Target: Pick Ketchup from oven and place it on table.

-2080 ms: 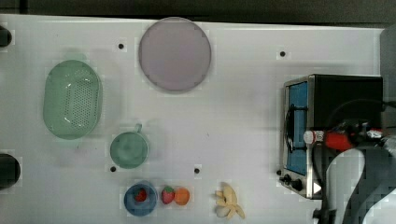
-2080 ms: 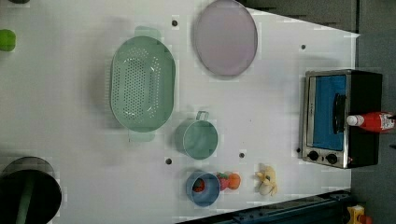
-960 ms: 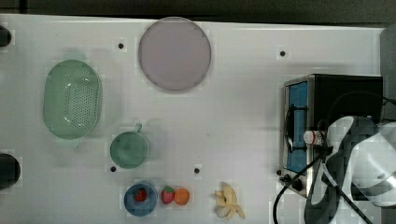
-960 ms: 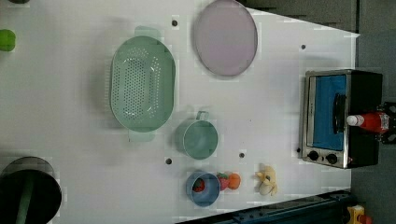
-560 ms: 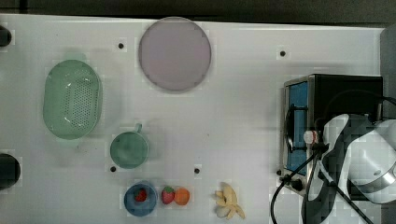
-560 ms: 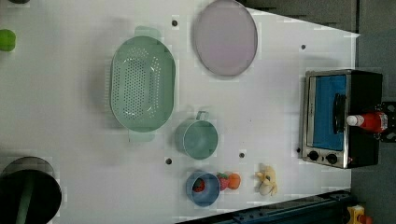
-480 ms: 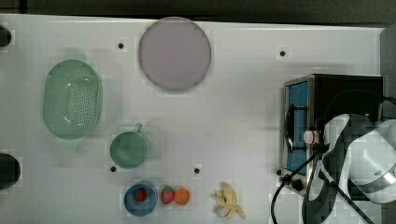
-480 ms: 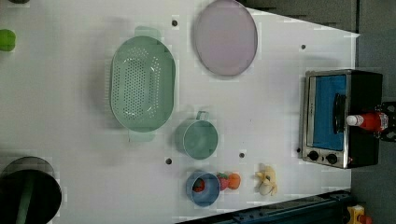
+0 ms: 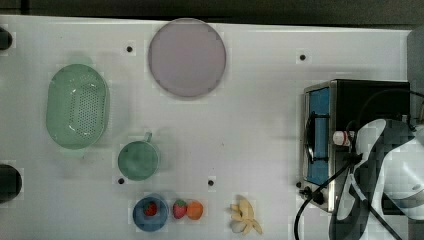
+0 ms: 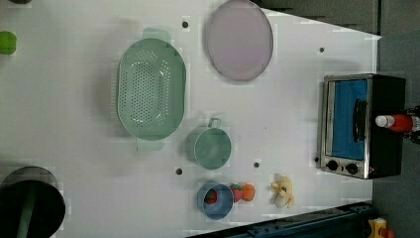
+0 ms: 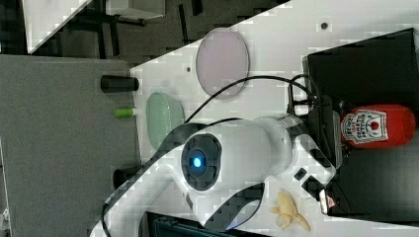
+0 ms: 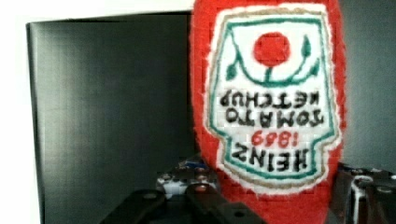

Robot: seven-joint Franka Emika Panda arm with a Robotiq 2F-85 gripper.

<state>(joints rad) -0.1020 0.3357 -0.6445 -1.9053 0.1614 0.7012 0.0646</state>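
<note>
Up close, slim red plush ketchup bottle (image 12: 268, 116), label reading "HEINZ 1889 TOMATO KETCHUP", lying atop black boxy toaster oven (image 10: 386, 124) at white desk (image 9: 250, 110) edge, gripper (image 12: 266, 205) jaws straddling bottle's neck end, grip unclear, broad bare desk beyond the oven's door.

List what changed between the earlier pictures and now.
The arm came in from the top view's right over the oven, covering the ketchup until just its white cap shows there. The gripper now straddles the bottle. The ketchup still lies on the oven; everything on the table stayed put.
</note>
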